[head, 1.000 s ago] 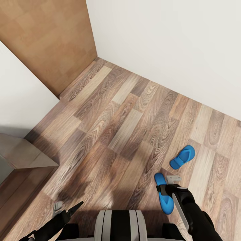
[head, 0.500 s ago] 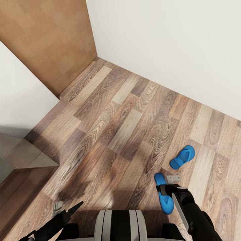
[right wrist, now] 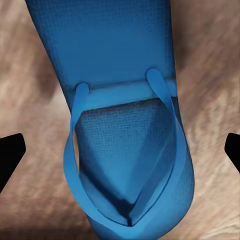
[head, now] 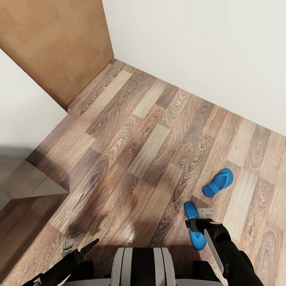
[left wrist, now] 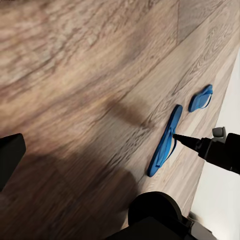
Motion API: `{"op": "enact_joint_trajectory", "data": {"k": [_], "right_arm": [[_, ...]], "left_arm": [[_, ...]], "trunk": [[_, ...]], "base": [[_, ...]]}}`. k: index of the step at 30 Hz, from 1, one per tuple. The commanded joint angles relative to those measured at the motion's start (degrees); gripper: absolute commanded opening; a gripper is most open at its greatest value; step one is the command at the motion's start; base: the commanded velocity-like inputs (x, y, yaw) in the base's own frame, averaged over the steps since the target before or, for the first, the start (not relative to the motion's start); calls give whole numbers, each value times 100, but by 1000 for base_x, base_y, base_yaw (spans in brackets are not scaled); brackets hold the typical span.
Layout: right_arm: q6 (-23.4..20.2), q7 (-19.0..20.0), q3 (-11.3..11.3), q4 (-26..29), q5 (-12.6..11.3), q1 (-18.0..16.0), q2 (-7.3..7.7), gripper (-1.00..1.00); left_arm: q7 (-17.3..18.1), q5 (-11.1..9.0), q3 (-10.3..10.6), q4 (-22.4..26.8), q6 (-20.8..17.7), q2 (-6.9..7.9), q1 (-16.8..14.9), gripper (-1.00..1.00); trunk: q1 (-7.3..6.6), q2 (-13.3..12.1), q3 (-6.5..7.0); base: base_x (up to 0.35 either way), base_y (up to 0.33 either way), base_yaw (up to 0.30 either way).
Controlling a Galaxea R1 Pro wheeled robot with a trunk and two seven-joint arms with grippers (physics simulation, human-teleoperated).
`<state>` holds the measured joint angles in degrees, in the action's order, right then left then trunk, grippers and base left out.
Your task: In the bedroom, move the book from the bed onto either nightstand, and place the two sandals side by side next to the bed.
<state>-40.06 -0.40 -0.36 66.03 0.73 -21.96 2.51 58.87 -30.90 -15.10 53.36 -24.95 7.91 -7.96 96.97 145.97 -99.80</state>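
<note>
Head view: two bright blue flip-flops on the brown wood-plank floor (head: pixel 143 131), the near sandal (head: pixel 195 230) under the right gripper (head: pixel 197 219), the far sandal (head: pixel 218 182) apart from it towards the white wall (head: pixel 206 51). A plain brown door (head: pixel 51 43) stands in the corner. The right wrist view adds the Y-shaped strap (right wrist: pixel 125 150) close up, the black fingertips (right wrist: pixel 10 155) spread wide to either side, clear of it. The left gripper (head: pixel 79 248) hangs low; whether it is spread or closed, I cannot tell. No lettering is readable.
</note>
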Motion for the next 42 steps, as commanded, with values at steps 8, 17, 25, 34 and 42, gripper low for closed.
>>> {"op": "enact_joint_trajectory", "data": {"k": [8, 17, 25, 34, 42], "right_arm": [[-30, -4, 1, 7, 6, -1, 3, 100], [-28, -4, -9, 7, 6, -1, 4, 100], [-28, -4, -23, 7, 6, -1, 4, 100], [-28, -4, -12, 7, 6, -1, 4, 100], [-28, -4, -2, 7, 6, -1, 4, 100]], "left_arm": [[18, -30, -2, -1, -54, 0, 1, 100], [19, -30, -2, -1, -54, 0, -2, 100], [21, -30, -2, -1, -54, 2, 1, 100], [76, -48, -10, 64, -77, 22, 3, 100], [502, -68, -12, 689, -161, 41, 0, 100]], "trunk": [[-1, 1, -3], [12, 8, -113], [15, 9, -136], [15, 9, -136], [15, 9, -136]], "base": [[0, 0, 0], [0, 0, 0], [0, 0, 0], [0, 0, 0], [0, 0, 0]]}}
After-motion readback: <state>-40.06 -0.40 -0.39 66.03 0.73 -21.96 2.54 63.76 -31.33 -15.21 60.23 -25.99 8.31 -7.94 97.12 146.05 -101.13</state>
